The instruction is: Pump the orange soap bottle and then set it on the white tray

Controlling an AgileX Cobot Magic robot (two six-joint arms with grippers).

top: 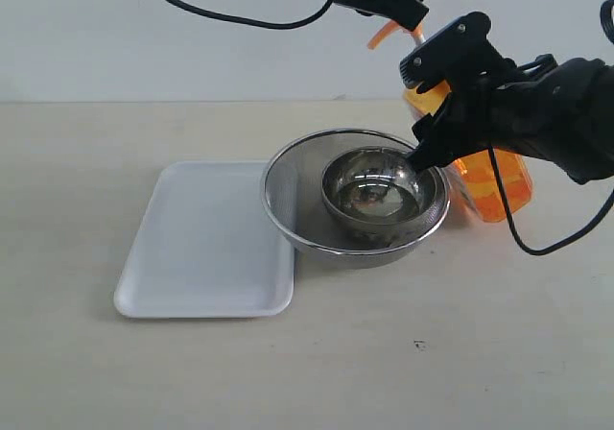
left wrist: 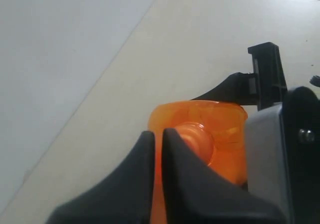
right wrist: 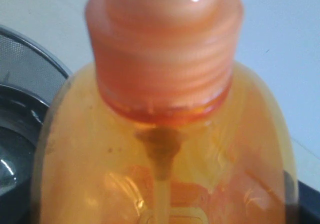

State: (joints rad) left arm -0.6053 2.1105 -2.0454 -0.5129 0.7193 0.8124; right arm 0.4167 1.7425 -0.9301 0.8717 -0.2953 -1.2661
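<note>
1. Exterior view count: one orange soap bottle (top: 491, 188), one white tray (top: 192, 257), one mesh strainer (top: 288, 214) holding one steel bowl (top: 376, 195), and my two claws
2. My right claw (top: 417, 111) is clamped round the bottle, which it holds tilted just right of the strainer, off the tray
3. My left claw (top: 414, 19) is pinched shut, fingertips together, at the pump head (top: 384, 35)
4. Only the exterior view shows the tray; the right wrist view alone shows the threaded collar (right wrist: 162, 59) close up

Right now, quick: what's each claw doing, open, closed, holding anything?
Left claw: closed, holding nothing, tips at the pump head.
Right claw: clamped on the orange soap bottle.
</note>
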